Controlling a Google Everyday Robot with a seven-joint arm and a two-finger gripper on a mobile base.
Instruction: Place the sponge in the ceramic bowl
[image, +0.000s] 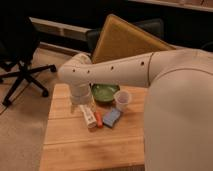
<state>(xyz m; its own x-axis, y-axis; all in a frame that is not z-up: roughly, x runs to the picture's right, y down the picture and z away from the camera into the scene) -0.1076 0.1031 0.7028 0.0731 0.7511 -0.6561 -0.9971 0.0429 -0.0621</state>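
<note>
The hand (81, 102) hangs well above the tabletop (75, 145), at the end of the white arm (115, 72) that reaches in from 3 o'clock and bends down at its elbow. It sits at about 8 o'clock from the bowl (104, 93), above the far end of the white box (88, 115). It is partly open. The sponge (112, 117) lies flat on the tabletop at 5 o'clock from the bowl, outside it and apart from the hand. An orange stick (99, 119) lies between the box and the sponge. A whitish cup (122, 99) stands at 4 o'clock from the bowl, just beside it.
</note>
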